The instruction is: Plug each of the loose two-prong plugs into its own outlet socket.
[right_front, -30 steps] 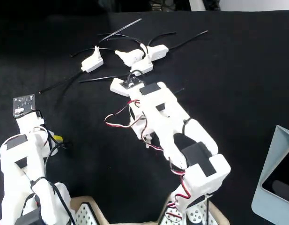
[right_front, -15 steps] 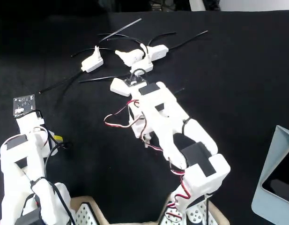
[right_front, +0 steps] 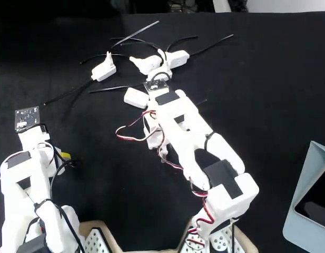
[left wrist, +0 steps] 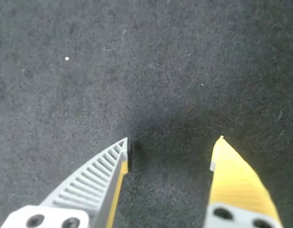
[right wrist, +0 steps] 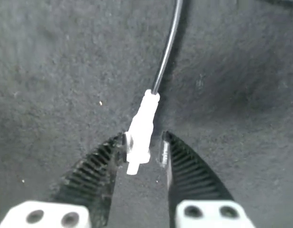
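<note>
My right gripper [right wrist: 141, 142] is open a little, with a small white two-prong plug [right wrist: 142, 124] on a black cable [right wrist: 169, 42] between its fingers. One finger [right wrist: 110, 156] touches the plug and a thin gap shows at the other. In the high view this gripper [right_front: 157, 79] sits over open cloth, with the several white outlet pieces all farther back. My left gripper [left wrist: 172, 142] is open over bare black cloth at the near left, nothing between its fingers.
Thin black cables [right_front: 133, 36] trail over the back of the black cloth-covered table [right_front: 267, 84]. A pale blue-grey case with a dark screen [right_front: 309, 197] stands at the right edge. The left arm [right_front: 25, 163] is folded up at the near left.
The right arm has turned its gripper a little but barely shifted from its place. The left arm has kept still.
</note>
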You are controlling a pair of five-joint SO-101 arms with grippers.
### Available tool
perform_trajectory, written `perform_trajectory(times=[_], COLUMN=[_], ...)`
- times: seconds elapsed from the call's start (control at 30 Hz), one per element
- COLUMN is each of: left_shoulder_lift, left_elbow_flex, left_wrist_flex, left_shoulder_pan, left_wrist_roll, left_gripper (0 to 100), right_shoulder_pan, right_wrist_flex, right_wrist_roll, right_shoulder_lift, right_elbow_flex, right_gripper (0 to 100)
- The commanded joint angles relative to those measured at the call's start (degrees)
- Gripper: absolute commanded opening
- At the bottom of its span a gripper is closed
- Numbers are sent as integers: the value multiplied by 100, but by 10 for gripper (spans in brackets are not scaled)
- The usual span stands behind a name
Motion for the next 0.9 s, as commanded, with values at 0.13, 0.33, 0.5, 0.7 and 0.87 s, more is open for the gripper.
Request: perform_trajectory(times=[0.13,0.33,0.5,0.7,0.87], left_shoulder_lift=[-44,-44,-44,-44,-44], left_elbow_flex=[-31,-31,-31,-31,-31], left_wrist_flex=[-62,-62,-70,-70,-70], left_shoulder_pan=[-13,-13,-13,-13,-13], left_wrist_roll=[9,9,9,9,9], left_gripper=[278,278,278,278,278], right_shoulder_pan=[-88,-62,-62,-88,-149], right_wrist_flex=[-88,105,554,897,756], right_wrist_roll=[-123,-123,-70,-62,-79], right_shoulder_lift=[259,822,734,462,752], right_elbow_flex=[-242,-646,-1059,-1218,-1200], right_gripper=[110,90,16,12,54])
